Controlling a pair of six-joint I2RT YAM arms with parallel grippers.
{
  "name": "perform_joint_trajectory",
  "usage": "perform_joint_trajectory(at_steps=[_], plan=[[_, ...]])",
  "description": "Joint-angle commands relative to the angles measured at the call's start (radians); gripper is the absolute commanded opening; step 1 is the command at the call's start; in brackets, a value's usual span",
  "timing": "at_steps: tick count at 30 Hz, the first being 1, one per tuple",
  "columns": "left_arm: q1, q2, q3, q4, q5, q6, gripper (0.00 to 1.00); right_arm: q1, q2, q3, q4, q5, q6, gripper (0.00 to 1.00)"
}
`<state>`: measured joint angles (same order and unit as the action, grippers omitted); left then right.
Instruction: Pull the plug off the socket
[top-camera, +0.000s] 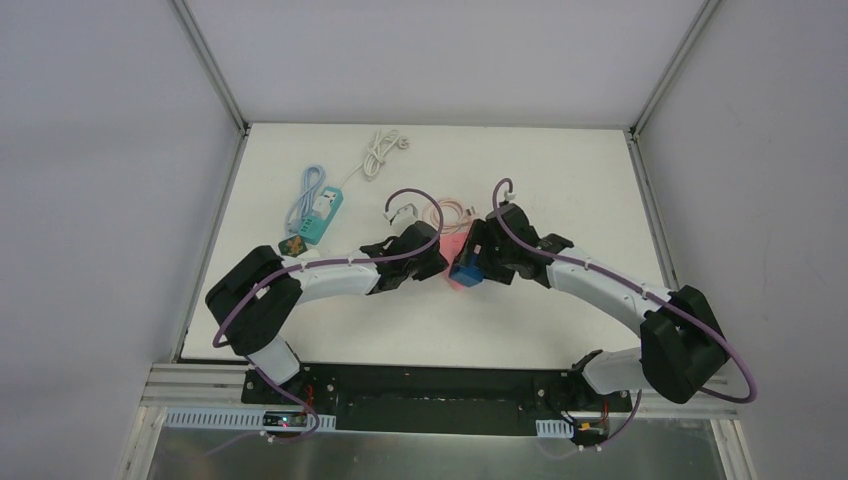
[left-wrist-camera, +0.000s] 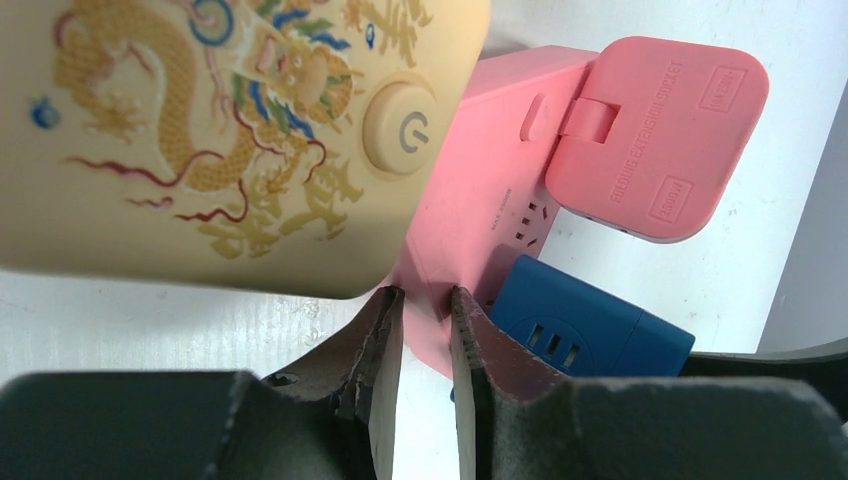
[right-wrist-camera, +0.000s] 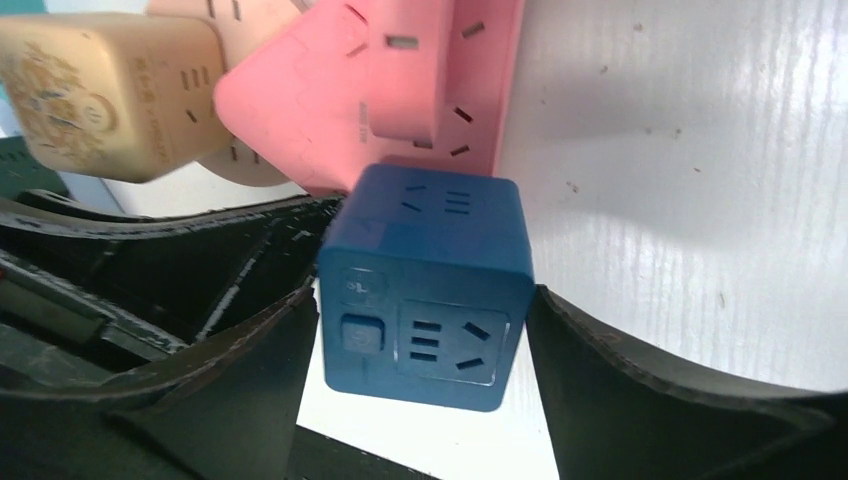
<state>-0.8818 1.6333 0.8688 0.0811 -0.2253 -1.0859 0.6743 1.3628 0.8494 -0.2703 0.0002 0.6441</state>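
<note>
A pink socket block (left-wrist-camera: 490, 170) lies on the white table. A blue cube plug (right-wrist-camera: 425, 270) sits against its near face, and a cream dragon-printed cube (left-wrist-camera: 220, 130) sits on another face. My right gripper (right-wrist-camera: 423, 292) is open around the blue cube, one finger on each side. My left gripper (left-wrist-camera: 425, 295) is nearly closed and pinches the pink block's corner at its tips. In the top view both grippers meet at mid-table around the pink block (top-camera: 455, 247) and the blue cube (top-camera: 466, 270). The cube's pins are hidden.
A teal power strip (top-camera: 322, 215) with blue and white cables lies at the back left. A white cable (top-camera: 380, 150) lies near the far edge. A white charger (top-camera: 403, 212) and a pink cable (top-camera: 455, 212) lie behind the grippers. A pink folding plug (left-wrist-camera: 655, 130) hangs off the block.
</note>
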Motion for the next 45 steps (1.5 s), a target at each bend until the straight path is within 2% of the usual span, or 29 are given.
perform_joint_trajectory(at_steps=[1,5,8,10,13,15,16,18,21,28,30,32,37,39,42,45], plan=[[0.007,0.060,-0.054,-0.121,0.037,0.014,0.22,0.014,-0.008,0.016,-0.087,0.055,0.028,0.80],[0.010,0.067,-0.057,-0.109,0.042,0.008,0.22,0.037,0.006,-0.002,-0.113,0.098,0.069,0.79],[0.013,0.071,-0.060,-0.106,0.043,0.009,0.22,0.050,0.009,-0.006,-0.102,0.138,0.082,0.67],[0.015,0.069,-0.062,-0.105,0.044,0.010,0.22,0.051,0.003,0.001,-0.077,0.159,0.078,0.63],[0.018,0.064,-0.066,-0.106,0.040,0.015,0.22,0.050,0.011,0.040,-0.064,0.179,0.075,0.71],[0.022,0.062,-0.068,-0.105,0.039,0.017,0.23,0.051,0.036,0.077,-0.068,0.182,0.083,0.72],[0.023,0.060,-0.067,-0.106,0.039,0.021,0.23,0.050,0.051,0.093,-0.075,0.180,0.088,0.67],[0.024,0.060,-0.065,-0.110,0.036,0.028,0.23,0.050,0.082,0.130,-0.106,0.182,0.092,0.47],[0.026,0.060,-0.062,-0.114,0.038,0.036,0.23,0.051,0.110,0.173,-0.153,0.175,0.092,0.02],[0.027,0.067,-0.051,-0.139,0.030,0.045,0.23,0.050,0.138,0.262,-0.235,0.133,0.062,0.00],[0.028,0.068,-0.036,-0.175,0.016,0.044,0.23,0.050,0.134,0.276,-0.258,0.165,0.022,0.00],[0.029,0.066,-0.031,-0.194,0.007,0.046,0.23,0.037,0.101,0.243,-0.225,0.157,-0.020,0.00],[0.032,0.072,-0.032,-0.199,0.004,0.041,0.23,-0.019,-0.053,0.058,0.035,-0.057,-0.057,0.00],[0.032,0.079,-0.029,-0.199,0.007,0.039,0.23,-0.023,-0.052,0.047,0.058,-0.081,-0.048,0.00],[0.033,0.086,-0.027,-0.199,0.013,0.038,0.23,-0.002,-0.008,0.082,0.026,-0.048,-0.031,0.00],[0.032,0.085,-0.028,-0.201,0.009,0.039,0.23,0.016,0.043,0.149,-0.085,0.050,-0.027,0.00]])
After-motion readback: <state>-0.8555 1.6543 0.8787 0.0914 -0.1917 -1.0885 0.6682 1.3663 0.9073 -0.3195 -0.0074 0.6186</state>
